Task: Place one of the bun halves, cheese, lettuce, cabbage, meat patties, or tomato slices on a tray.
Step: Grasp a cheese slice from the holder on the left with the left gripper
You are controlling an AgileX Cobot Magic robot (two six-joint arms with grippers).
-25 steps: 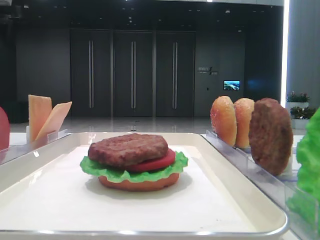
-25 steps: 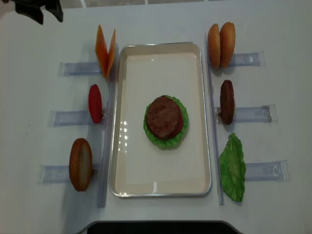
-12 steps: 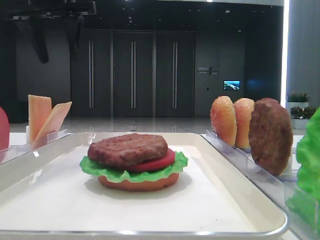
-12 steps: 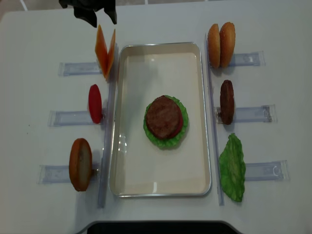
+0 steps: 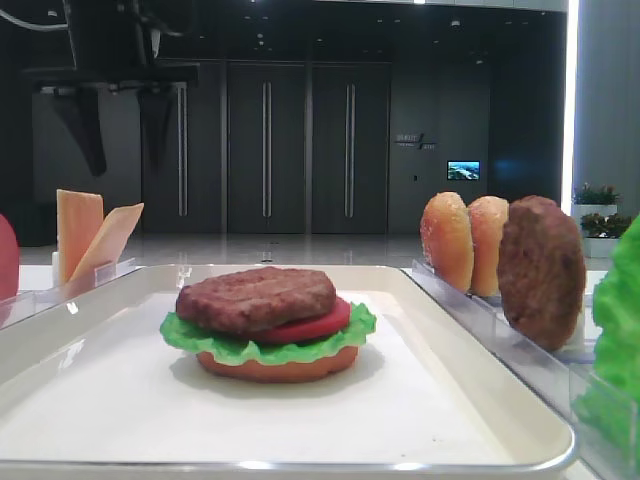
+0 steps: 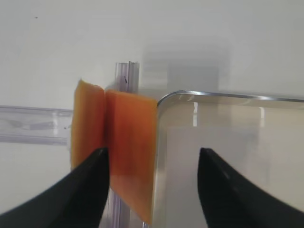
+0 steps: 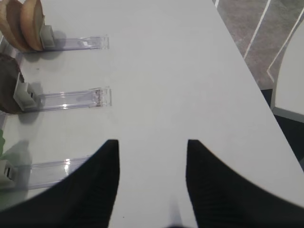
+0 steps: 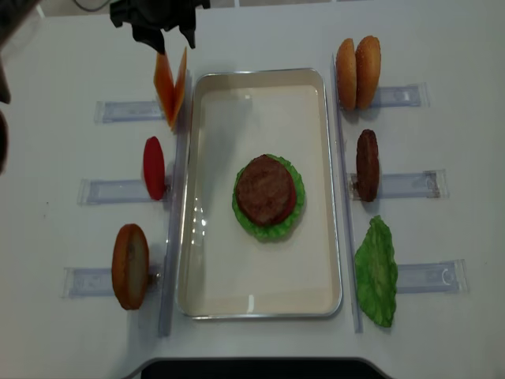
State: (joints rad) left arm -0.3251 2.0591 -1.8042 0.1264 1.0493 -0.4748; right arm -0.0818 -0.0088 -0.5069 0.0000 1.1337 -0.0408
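Lowered since before, left end effector [image 6: 152, 190] hangs above the cheese [image 6: 128, 147] — jaws apart — no legible writing.

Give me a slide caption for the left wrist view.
Open left claw above two cheese slices beside the tray corner.

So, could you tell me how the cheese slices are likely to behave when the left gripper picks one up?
The cheese slices stand on edge unbent, so they are probably stiff. Thin and smooth, they may slip between the left gripper fingers. Leaning apart, one could tip if nudged.
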